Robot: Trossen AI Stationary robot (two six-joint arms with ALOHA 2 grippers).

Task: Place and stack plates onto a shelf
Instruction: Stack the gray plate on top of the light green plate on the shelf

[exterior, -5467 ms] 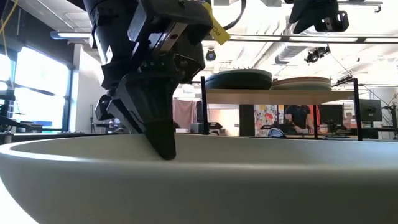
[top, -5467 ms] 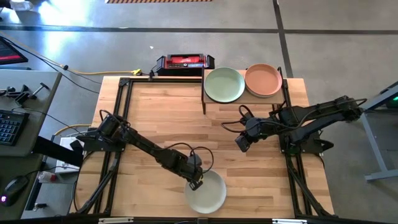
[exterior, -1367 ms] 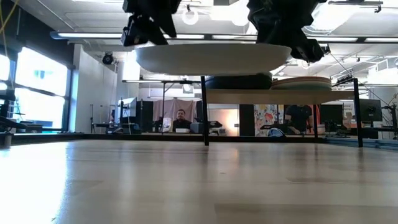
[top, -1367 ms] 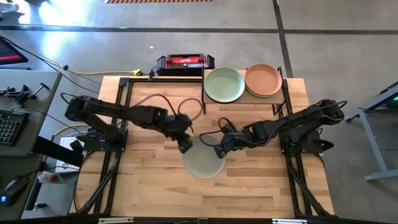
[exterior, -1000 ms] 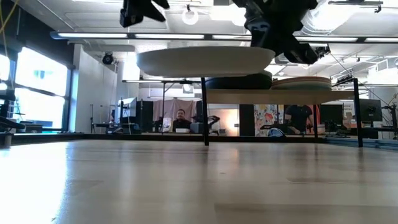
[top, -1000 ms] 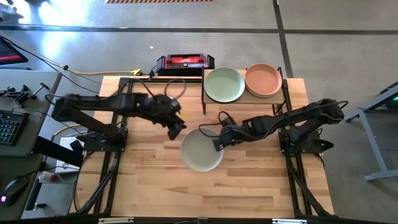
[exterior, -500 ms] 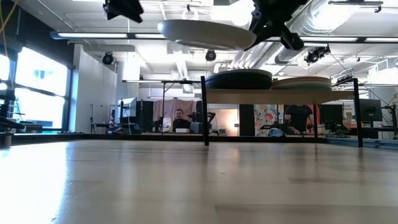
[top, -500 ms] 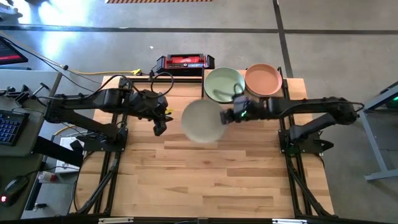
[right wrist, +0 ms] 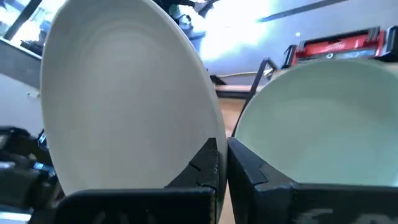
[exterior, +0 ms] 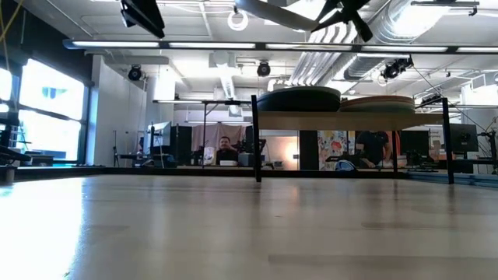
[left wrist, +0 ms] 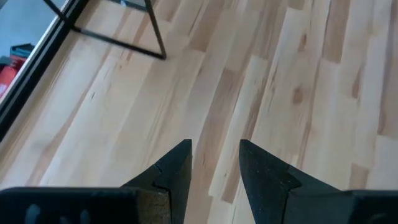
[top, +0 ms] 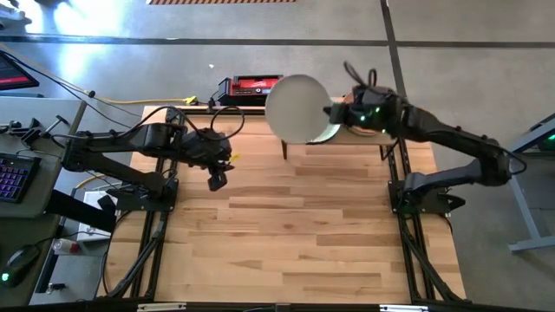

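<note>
A robotics lab or workshop: a wood worktop (top: pixel 286 234) in a black metal frame stands on a grey concrete floor (top: pixel 451 61) marked with dark lines; a side desk (top: pixel 35 156) carries a keyboard (top: pixel 10 178) and a mouse (top: pixel 19 260), with cables (top: pixel 104 100) trailing across the floor; the low view shows an open hall with exposed ducts (exterior: pixel 327 58), strip lights (exterior: pixel 117 44), a tall window (exterior: pixel 47 117), more desks and a seated person (exterior: pixel 226 148) far back.
</note>
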